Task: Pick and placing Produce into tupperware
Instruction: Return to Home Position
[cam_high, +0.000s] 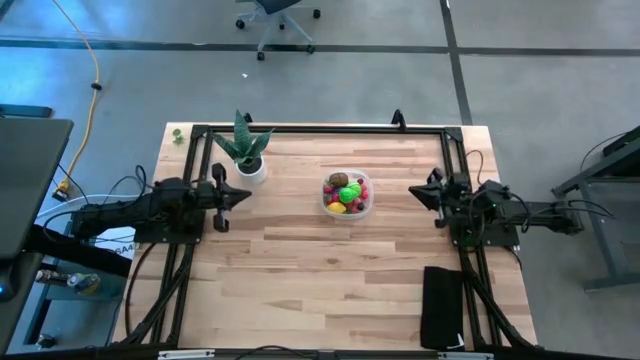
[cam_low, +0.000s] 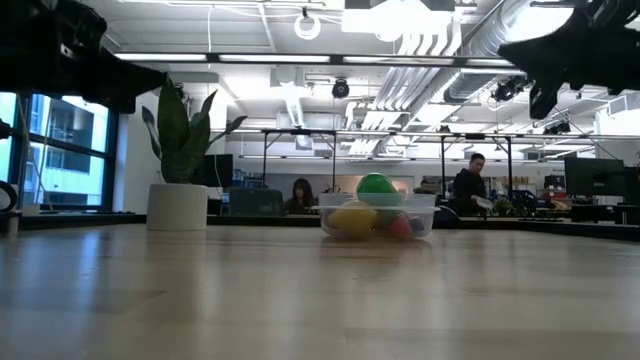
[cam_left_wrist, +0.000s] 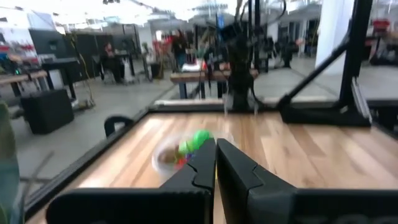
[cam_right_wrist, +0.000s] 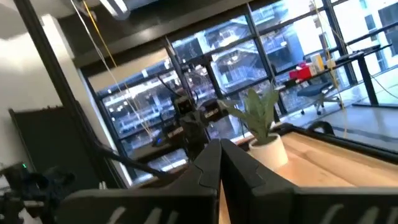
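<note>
The clear tupperware sits at the middle of the table, toward the far edge, filled with produce: a green round piece, a brown kiwi-like one, yellow and red ones. In the low view the tupperware shows the green piece on top. My left gripper hovers above the table left of the tupperware, shut and empty. My right gripper hovers right of it, also shut and empty. The left wrist view shows the tupperware beyond the closed fingertips.
A spiky green plant in a white pot stands near the far left of the table, close to my left gripper. A black flat object lies near the right front edge. People show in the room behind.
</note>
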